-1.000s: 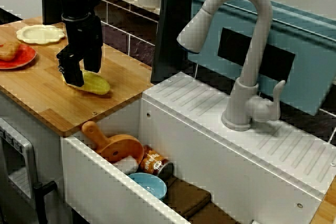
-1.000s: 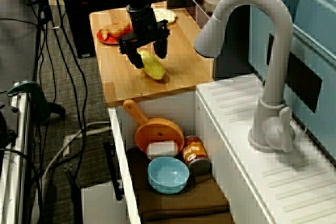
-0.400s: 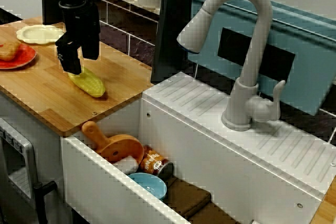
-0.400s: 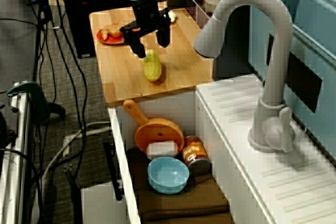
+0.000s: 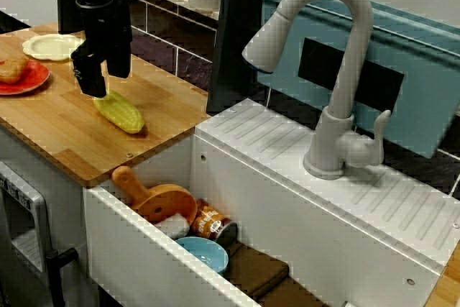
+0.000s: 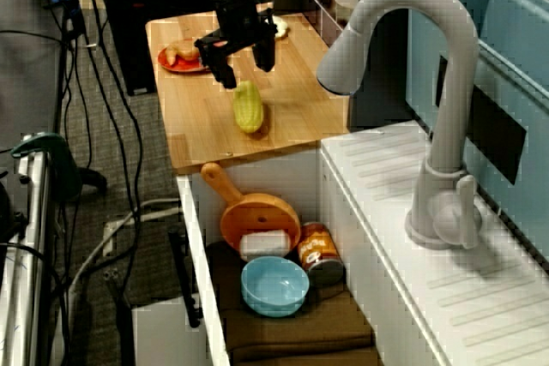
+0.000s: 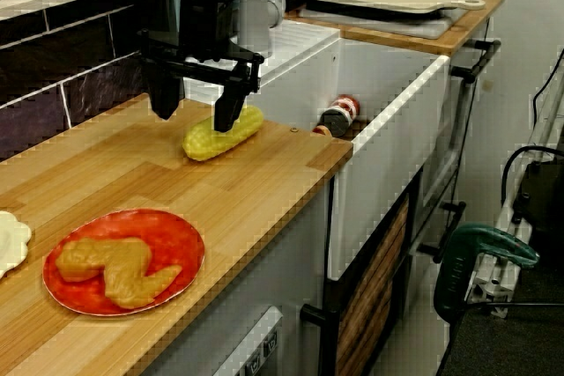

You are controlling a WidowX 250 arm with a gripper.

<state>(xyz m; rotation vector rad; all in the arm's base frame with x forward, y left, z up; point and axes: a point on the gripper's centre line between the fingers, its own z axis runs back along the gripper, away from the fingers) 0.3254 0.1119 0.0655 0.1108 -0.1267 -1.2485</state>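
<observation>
Two views look across the sink (image 5: 136,246) toward the wooden counter (image 5: 61,131); a third faces back, nearer.

yellow corn (image 5: 119,112), black hand (image 5: 106,80), red plate (image 7: 177,240)

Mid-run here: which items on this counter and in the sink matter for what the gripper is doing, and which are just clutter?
What matters: corn, lying on the wooden counter; gripper, open, just above it.
Lying about: red plate with fried food; pale plate; orange pan, blue bowl and can in the sink; faucet.
</observation>
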